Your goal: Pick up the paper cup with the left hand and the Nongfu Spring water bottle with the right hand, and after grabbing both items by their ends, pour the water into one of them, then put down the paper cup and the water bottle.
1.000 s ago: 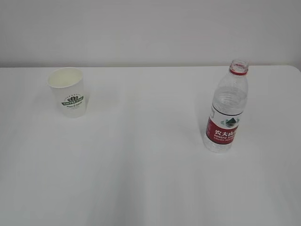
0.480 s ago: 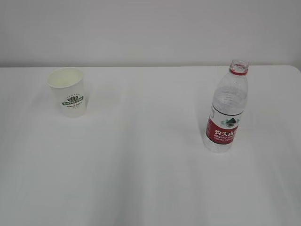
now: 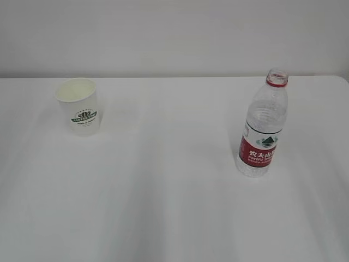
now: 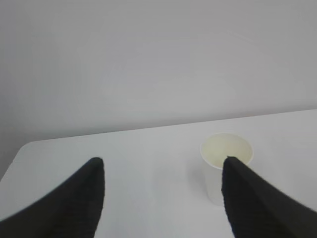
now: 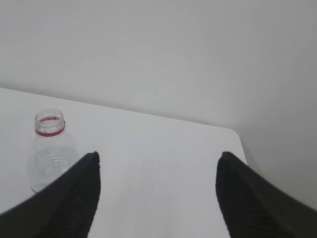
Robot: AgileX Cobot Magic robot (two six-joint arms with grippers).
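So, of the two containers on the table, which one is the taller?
The Nongfu Spring water bottle, clear with a red label, on the right; the white paper cup on the left is shorter.

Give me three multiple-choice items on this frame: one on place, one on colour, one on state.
1. Where does the cup stand in the exterior view?
A. right of the bottle
B. left of the bottle
C. behind the bottle

2. What colour is the bottle label?
A. blue
B. yellow
C. red

3. How is the left gripper?
A. open, holding nothing
B. shut on the cup
C. shut on the bottle

Key: 1 B, the cup is far left and the bottle right. 2 C, a red band wraps its lower half. 3 A, its fingers stand wide apart with the cup beyond them, untouched.
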